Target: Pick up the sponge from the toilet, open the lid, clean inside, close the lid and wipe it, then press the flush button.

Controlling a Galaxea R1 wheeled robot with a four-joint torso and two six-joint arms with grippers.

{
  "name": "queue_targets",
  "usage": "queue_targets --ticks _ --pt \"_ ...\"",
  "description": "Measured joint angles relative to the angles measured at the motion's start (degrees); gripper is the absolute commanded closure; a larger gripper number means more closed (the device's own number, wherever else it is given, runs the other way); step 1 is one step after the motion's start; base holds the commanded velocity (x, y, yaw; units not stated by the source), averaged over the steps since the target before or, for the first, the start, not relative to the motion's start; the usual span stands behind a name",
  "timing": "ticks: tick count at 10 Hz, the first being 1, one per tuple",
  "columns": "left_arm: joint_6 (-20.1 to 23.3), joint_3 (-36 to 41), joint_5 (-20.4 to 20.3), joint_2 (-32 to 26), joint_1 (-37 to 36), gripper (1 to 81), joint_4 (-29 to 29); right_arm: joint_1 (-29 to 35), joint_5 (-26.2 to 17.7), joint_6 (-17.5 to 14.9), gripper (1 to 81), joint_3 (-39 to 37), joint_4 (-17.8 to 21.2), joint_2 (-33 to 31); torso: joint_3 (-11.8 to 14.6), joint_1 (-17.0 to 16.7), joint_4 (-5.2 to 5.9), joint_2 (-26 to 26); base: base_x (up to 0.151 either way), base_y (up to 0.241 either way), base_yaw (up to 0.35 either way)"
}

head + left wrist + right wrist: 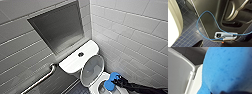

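The white toilet [75, 62] stands in the corner, its tank top carrying a dark flush button [80, 54]. The oval lid [92, 70] is raised and leans back toward the tank. My right arm comes in from the lower right, and my right gripper [115, 81] is shut on the blue sponge [110, 82] at the bowl's rim [96, 88]. In the right wrist view the sponge [228, 69] looms large, with the raised lid [178, 72] and its hinge [192, 73] beside it. The left wrist view looks down at the floor.
A metal grab bar [42, 80] runs along the grey wall on the left, below a recessed niche [60, 27]. White tiled wall [135, 37] closes in the toilet's right side. A blue cable [205, 25] loops over my base above dark blue floor tiles [189, 35].
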Motion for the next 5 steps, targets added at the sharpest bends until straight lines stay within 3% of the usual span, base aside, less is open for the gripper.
queue_targets --ticks 2,5 --pt "-0.01 0.00 -0.02 -0.04 0.00 1.0 0.00 -4.57 5.79 0.26 81.1 3.10 0.26 -4.28 0.00 0.00 0.00 0.00 0.000 0.000 0.000" --pt "0.00 0.00 -0.02 -0.04 0.00 1.0 0.00 -8.07 10.40 1.13 81.1 5.85 1.02 -6.69 0.00 0.00 0.00 0.00 0.000 0.000 0.000"
